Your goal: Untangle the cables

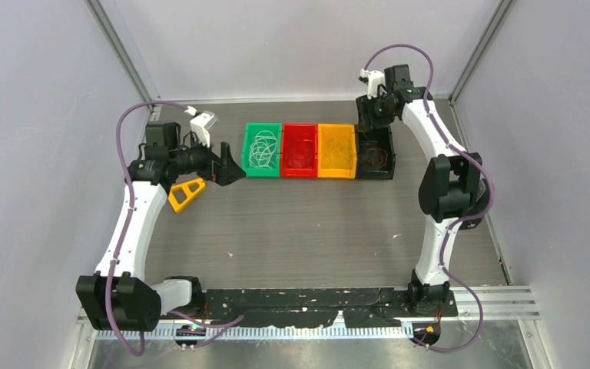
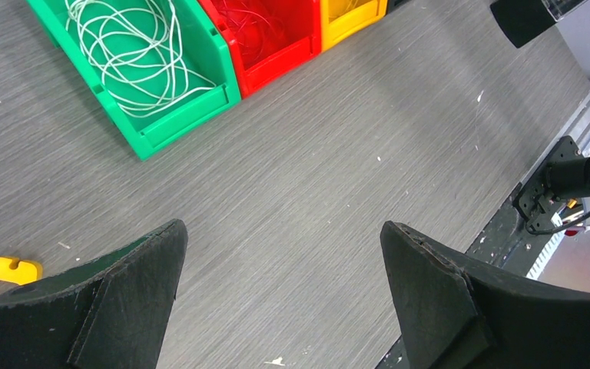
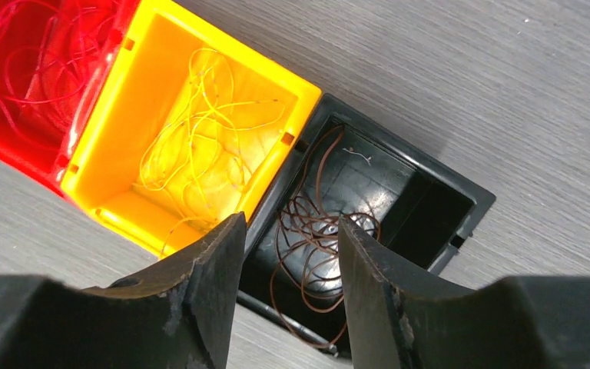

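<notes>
Jaws: left gripper (image 2: 280,228) wide, empty, 10 o'clock; right gripper (image 3: 292,223) part-open, empty, above black plastic bin (image 1: 376,176), 1 o'clock | thin curly cables (image 3: 307,246) colour-sorted there and in row of green, red and yellow plastic bins (image 1: 299,174), 12 o'clock | likely finished

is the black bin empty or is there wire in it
Not empty: dark brown wires lie looped inside the black bin, seen in the right wrist view.

We found ourselves in a robotics lab test cell. Blank grey wall panels (image 1: 38,115) on aluminium posts (image 1: 120,50) enclosed a grey table (image 1: 307,231). A left arm (image 1: 134,221) and right arm (image 1: 430,134) were bolted to a black base plate (image 1: 315,297), facing colour-coded bins (image 1: 336,174).
</notes>
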Controlling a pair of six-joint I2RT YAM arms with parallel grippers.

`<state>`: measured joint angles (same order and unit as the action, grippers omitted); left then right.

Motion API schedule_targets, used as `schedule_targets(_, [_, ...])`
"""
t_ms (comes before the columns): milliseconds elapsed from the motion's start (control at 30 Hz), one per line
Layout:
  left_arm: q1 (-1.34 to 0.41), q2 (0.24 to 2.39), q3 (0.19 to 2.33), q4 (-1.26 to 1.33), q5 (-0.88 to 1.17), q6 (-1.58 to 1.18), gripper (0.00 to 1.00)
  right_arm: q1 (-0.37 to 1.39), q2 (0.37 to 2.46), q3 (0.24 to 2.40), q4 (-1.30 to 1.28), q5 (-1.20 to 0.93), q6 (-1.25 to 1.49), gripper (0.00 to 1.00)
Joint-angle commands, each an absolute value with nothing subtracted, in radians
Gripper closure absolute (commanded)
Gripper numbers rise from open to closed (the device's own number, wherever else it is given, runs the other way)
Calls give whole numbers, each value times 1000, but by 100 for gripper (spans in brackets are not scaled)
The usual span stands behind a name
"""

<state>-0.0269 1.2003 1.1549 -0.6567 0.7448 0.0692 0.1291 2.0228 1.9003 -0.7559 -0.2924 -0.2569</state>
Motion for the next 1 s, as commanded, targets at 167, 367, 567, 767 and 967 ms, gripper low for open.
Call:
schedule_targets(167, [-30, 1199, 1188, -678, 761, 88, 0, 137, 2138, 1945, -751, -232, -257, 67])
schedule_targets(367, [-31, 1198, 1174, -670, 764, 83, 0, 133, 2081, 1780, -669, -171, -299, 94])
schedule_targets(567, [-31, 1201, 1175, -684, 762, 96, 1, 135, 2114, 1726, -674, -155, -291, 95])
schedule_targets(767, [-31, 1194, 1193, -693, 737, 113, 0, 135, 2033, 1733, -669, -244, -295, 83])
schedule_targets(967, [-25, 1239, 1303, -750, 680, 135, 0, 135, 1927, 1773, -686, -280, -303, 50])
